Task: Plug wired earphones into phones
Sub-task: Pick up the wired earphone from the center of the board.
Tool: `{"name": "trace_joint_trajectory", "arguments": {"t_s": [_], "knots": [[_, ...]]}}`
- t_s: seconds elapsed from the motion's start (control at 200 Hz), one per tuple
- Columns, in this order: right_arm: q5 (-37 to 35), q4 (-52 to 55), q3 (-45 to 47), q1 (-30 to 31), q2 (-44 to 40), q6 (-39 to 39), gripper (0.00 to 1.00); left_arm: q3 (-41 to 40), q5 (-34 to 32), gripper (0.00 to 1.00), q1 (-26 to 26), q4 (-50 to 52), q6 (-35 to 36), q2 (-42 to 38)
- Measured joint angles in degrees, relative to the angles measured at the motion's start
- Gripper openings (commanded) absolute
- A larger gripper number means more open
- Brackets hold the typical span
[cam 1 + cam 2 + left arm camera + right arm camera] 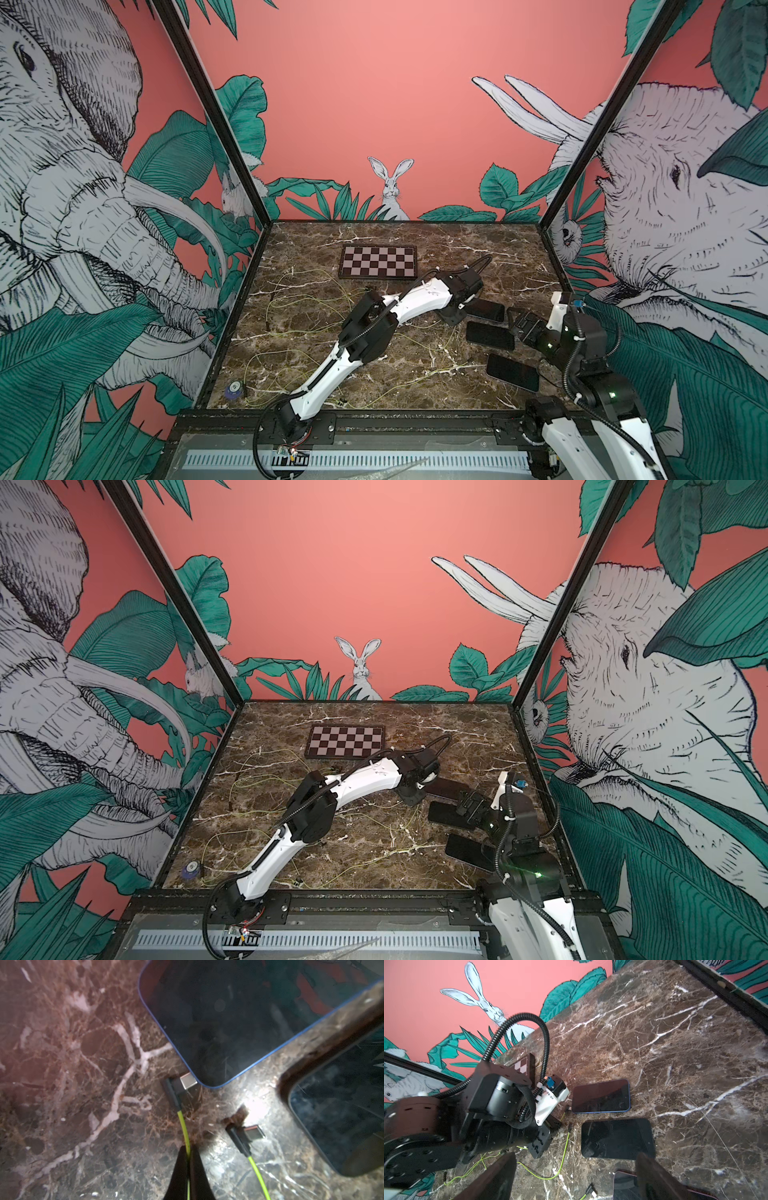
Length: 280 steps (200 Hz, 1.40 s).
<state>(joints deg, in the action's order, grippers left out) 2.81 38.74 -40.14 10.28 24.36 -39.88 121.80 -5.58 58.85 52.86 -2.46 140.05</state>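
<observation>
Earphones are a mess here lol: thin earphone cords sprawl over the marble tabletop, mostly on its left half in both top views. Three phones lie screen-up in a row along the right side.

The left fingers are pressed together, pinching one yellow-green cord a little way behind its black angled plug. The plug's metal tip is right up against the short edge of the blue-rimmed phone, near a corner, with the metal fully showing.

A second plug lies loose on the tabletop just beside the next phone.

The right fingers are spread wide above the tabletop, over by the nearest phone. A checkerboard plate sits at the far end.
</observation>
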Motion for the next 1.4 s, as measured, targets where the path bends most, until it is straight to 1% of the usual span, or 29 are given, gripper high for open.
{"name": "trace_joint_trajectory", "arguments": {"t_s": [0.19,0.25,0.31,0.38,0.48,0.58,0.76,0.875,1.01,1.125,1.17,1.29,1.34,1.4], "knots": [[0.90,-3.39,0.00,0.00,-1.95,-0.04,0.87,-1.79,0.55,0.00,0.00,-1.77,0.17,-0.94],[0.85,-3.34,-0.28,0.00,-1.86,0.00,0.86,-3.23,0.02,0.00,0.00,-2.84,0.42,-1.79],[0.90,-3.30,-0.94,0.00,-1.84,0.44,0.81,-5.16,-0.57,0.00,0.00,-3.85,0.81,-2.99],[0.90,-3.43,-1.88,0.00,-1.95,0.96,0.80,-8.52,-1.11,0.00,0.00,-5.20,1.46,-5.35],[0.74,-4.13,-2.14,0.00,-2.71,2.60,0.81,-13.75,-1.33,0.00,0.00,-7.26,2.56,-10.88],[1.86,-4.74,-2.14,0.00,-3.23,4.83,0.82,-19.47,-2.14,0.00,0.00,-10.99,3.58,-18.86],[10.47,-6.56,-3.54,0.00,-0.22,7.26,0.85,-31.78,-3.37,0.00,0.00,-20.79,4.90,-35.74],[16.52,-8.24,-6.19,0.00,5.33,7.85,0.75,-38.91,-2.84,0.00,0.17,-27.80,5.57,-43.56],[25.35,-10.08,-10.80,0.00,13.92,8.35,0.53,-47.50,-2.14,0.00,1.16,-36.92,8.04,-49.88],[32.24,-11.26,-13.68,0.00,19.89,8.07,0.51,-54.05,-2.73,0.00,2.97,-43.95,11.04,-53.83],[34.18,-11.45,-14.19,0.00,21.77,8.09,0.47,-55.56,-3.30,0.00,3.50,-46.07,11.98,-54.77],[36.92,-11.63,-14.25,0.02,24.26,7.91,0.44,-56.81,-3.89,0.00,4.22,-49.83,13.57,-55.87],[37.53,-12.00,-14.25,0.09,25.09,7.98,0.41,-56.81,-3.91,0.00,4.24,-51.23,14.08,-56.02],[38.29,-12.48,-14.25,0.22,26.03,7.69,0.41,-56.85,-4.00,0.00,4.39,-52.41,14.51,-56.19]]}}
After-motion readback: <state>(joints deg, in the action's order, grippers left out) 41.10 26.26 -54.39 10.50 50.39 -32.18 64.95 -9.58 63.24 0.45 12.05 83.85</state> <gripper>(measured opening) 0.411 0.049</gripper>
